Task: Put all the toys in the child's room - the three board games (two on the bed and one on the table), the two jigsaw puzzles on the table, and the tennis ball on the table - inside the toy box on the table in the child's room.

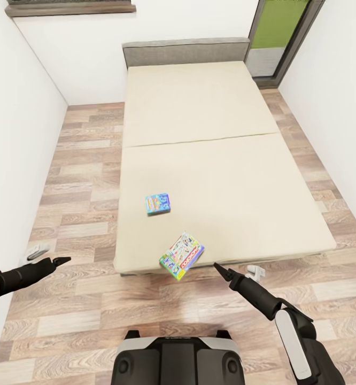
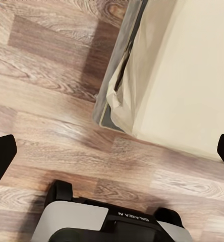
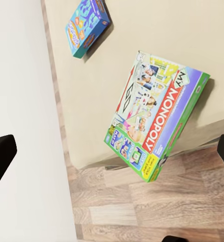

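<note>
Nearest of all sits the robot's dark base [image 1: 178, 358] on the wood-plank floor [image 1: 82, 299], squared up to the foot of the bed [image 1: 221, 160]. Out to each side an arm reaches forward: the left hand [image 1: 60, 261] hangs over bare floor beside the bed's near corner, and the right hand [image 1: 219, 267] hovers just in front of the mattress edge. From both wrist cameras the fingers sit wide apart at the picture edges with nothing between them, so I'd call both hands spread and empty.

Just past the right hand lies the Monopoly board game [image 1: 182, 255], a green-and-purple box poking out over the foot edge of the bed, with one corner hanging in the air above the floor. It looks like light, stiff cardboard with a glossy printed lid, so it should keep its shape under a squeeze but might slide on the pads. My guess is that the overhanging end is the place to take it, one finger above and one below the thin edge. A careless nudge could tip it off.

Further in on the mattress, well apart from it, rests the blue board game [image 1: 157, 203], smaller and lying fully flat, harder to get under.

Beyond stand the grey headboard [image 1: 186, 52] and a tall window [image 1: 285, 32].
</note>
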